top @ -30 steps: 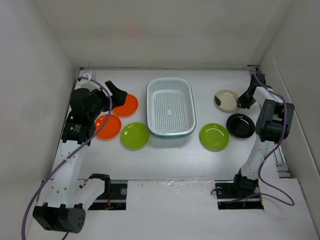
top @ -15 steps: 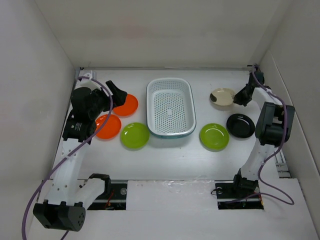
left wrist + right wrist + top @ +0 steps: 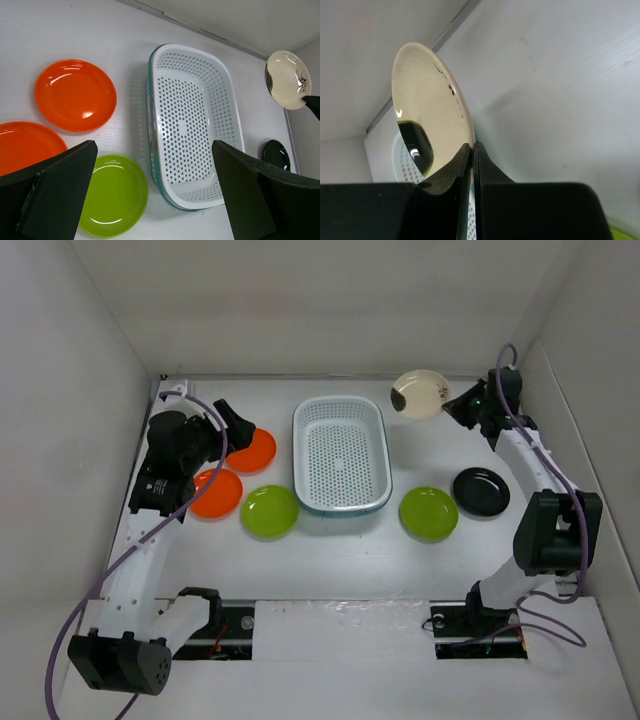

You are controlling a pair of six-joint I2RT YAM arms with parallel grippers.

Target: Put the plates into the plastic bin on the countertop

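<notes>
- The glossy, round cream plate (image 3: 420, 395) with a dark patch stands tilted on edge, its rim pinched in the right claw (image 3: 471, 150), whose fingers are almost together.
- A second ago it lay flat on the white worktop (image 3: 340, 555) near the black plate (image 3: 481, 491). Now it hangs just past the far right corner of the perforated plastic bin (image 3: 300, 460).
- The left claw (image 3: 235, 425) gapes wide and holds nothing, partly covering the far orange plate (image 3: 255, 452).

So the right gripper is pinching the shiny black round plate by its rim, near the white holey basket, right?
No, wrong plate. The right gripper is pinching the shiny cream round plate by its rim, near the white holey plastic basket; the right wrist view shows it. The shiny black round plate lies on the countertop.
</notes>
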